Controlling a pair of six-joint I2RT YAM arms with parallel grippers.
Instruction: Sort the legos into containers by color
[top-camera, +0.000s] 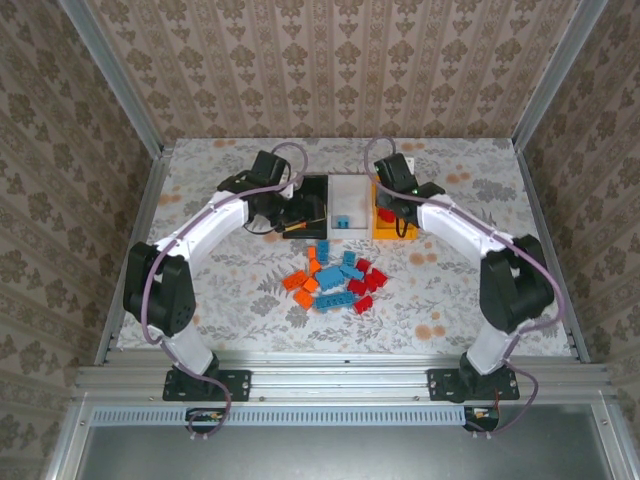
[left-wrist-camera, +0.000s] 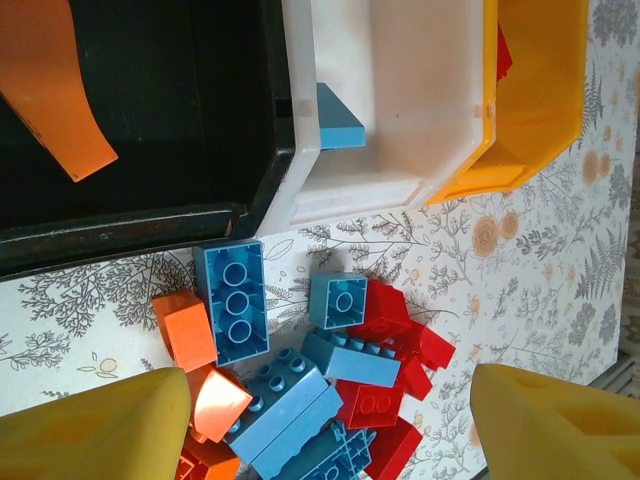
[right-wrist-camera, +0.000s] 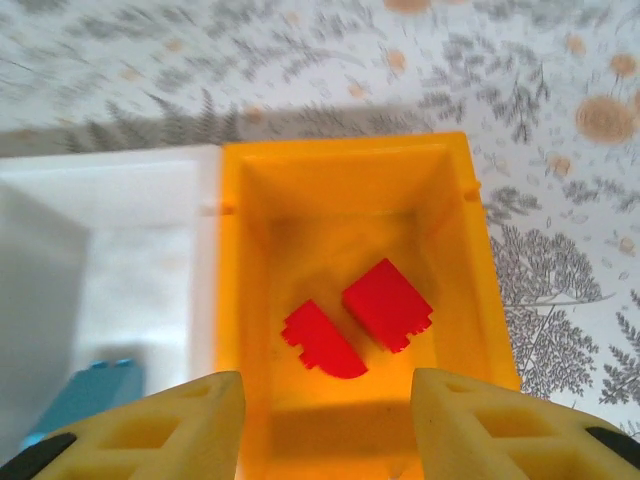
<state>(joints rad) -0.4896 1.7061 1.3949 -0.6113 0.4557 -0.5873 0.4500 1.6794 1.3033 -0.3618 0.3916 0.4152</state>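
The legos (top-camera: 335, 280) lie in a loose heap on the desk (top-camera: 200, 300), just in front of three bins, with orange mostly to the left, blue in the middle and red to the right. Many touch or lean on each other. They look light, hard and smooth, so I would pinch a brick across its flat side walls, not over the studs; an off-centre squeeze could flick it away. A long blue brick (left-wrist-camera: 232, 300) at the heap's edge has a free side, while those in the middle are hemmed in by neighbours.

The black bin (left-wrist-camera: 150, 225) holds an orange piece (left-wrist-camera: 50, 90), the white bin (left-wrist-camera: 350, 190) a blue brick (left-wrist-camera: 335, 120), and the yellow bin (right-wrist-camera: 350, 180) two red bricks (right-wrist-camera: 388, 303).

The left gripper (left-wrist-camera: 330, 400) hangs by the black bin, fingers wide apart and empty. The right gripper (right-wrist-camera: 328, 400) is over the yellow bin, fingers apart, nothing between them. The bin walls close behind the heap may crowd a reach
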